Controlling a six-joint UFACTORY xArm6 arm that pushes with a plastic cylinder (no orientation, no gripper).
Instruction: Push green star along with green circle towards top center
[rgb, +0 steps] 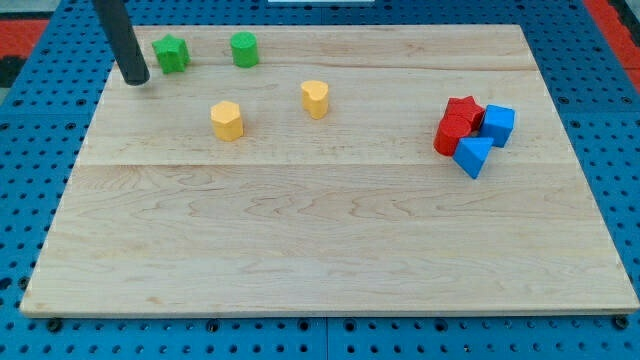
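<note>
Pale wood makes up the board (330, 250), a big slab of joined planks that fills most of the view and lies on a blue pegboard table (40, 160) dotted with holes. A strip of red shows at the view's top corners.

Next in size is the dark rod (122, 40), slanting down from the view's top left. My tip (137, 81) sits on the board near its top left corner, just to the left of the green star (171, 54) and a little lower than it; a narrow gap seems to separate them, though the angle makes that hard to judge. The rod has no jaws, so nothing is spread or pinched.

The green star lies close to the top edge, and the green circle (244, 49) is near it on its right, the two apart.

Lower down, toward the middle left, are a yellow hexagon block (227, 120) and, to its upper right, a yellow heart-like block (315, 98).

Well apart, at the view's right, four blocks huddle touching: a red star (463, 108), a red block (451, 134), a blue cube (498, 124) and a blue triangle (473, 155).
</note>
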